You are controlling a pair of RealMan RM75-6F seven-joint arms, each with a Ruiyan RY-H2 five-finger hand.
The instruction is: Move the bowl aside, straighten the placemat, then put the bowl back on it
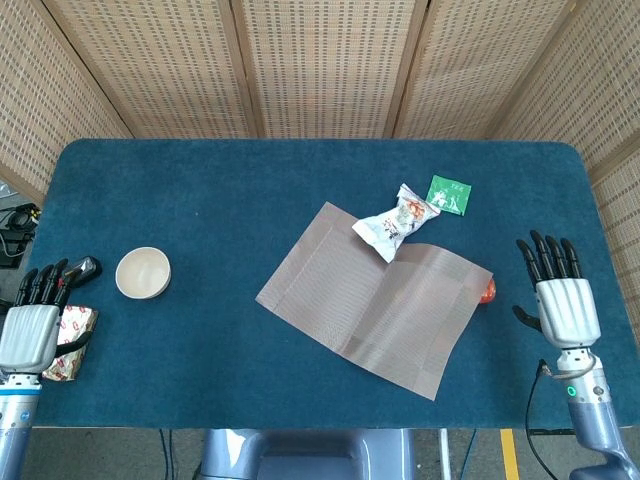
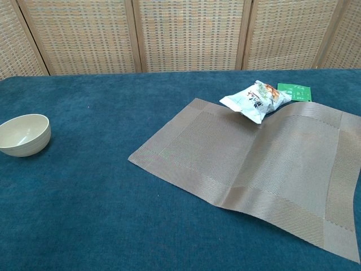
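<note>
A cream bowl (image 1: 143,273) (image 2: 23,134) stands on the blue table at the left, off the mat. The brown woven placemat (image 1: 375,297) (image 2: 254,169) lies skewed in the middle, with a crease down it and its right side raised a little. My left hand (image 1: 32,318) hovers at the table's left edge, fingers spread and empty, left of the bowl. My right hand (image 1: 558,292) hovers at the right edge, fingers spread and empty, right of the mat. Neither hand shows in the chest view.
A white snack bag (image 1: 394,222) (image 2: 255,100) lies on the mat's far edge. A green packet (image 1: 450,194) (image 2: 294,91) sits behind it. A small orange thing (image 1: 487,290) peeks from under the mat's right edge. A red-and-white packet (image 1: 72,338) lies under my left hand.
</note>
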